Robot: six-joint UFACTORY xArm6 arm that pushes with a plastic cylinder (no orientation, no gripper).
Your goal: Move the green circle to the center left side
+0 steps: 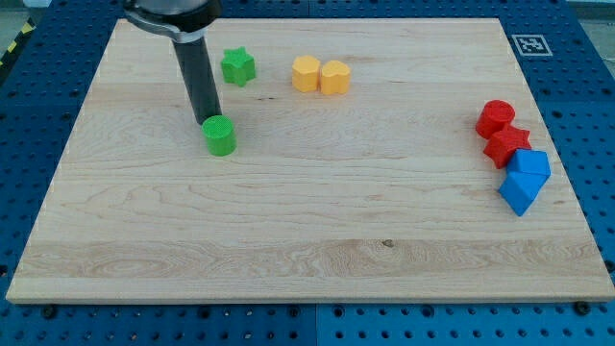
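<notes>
The green circle (220, 135) is a short green cylinder lying on the wooden board (288, 221), left of the board's middle and in its upper half. My tip (207, 118) stands just above and slightly left of the green circle, touching or nearly touching its upper-left edge. The dark rod rises from there toward the view's top. A green star (237, 66) lies above and a little right of the tip.
A yellow hexagon (306, 73) and a yellow heart-like block (334, 77) sit side by side at the top middle. At the right edge are a red circle (496, 118), a red star (506, 145) and two blue blocks (524, 179) bunched together.
</notes>
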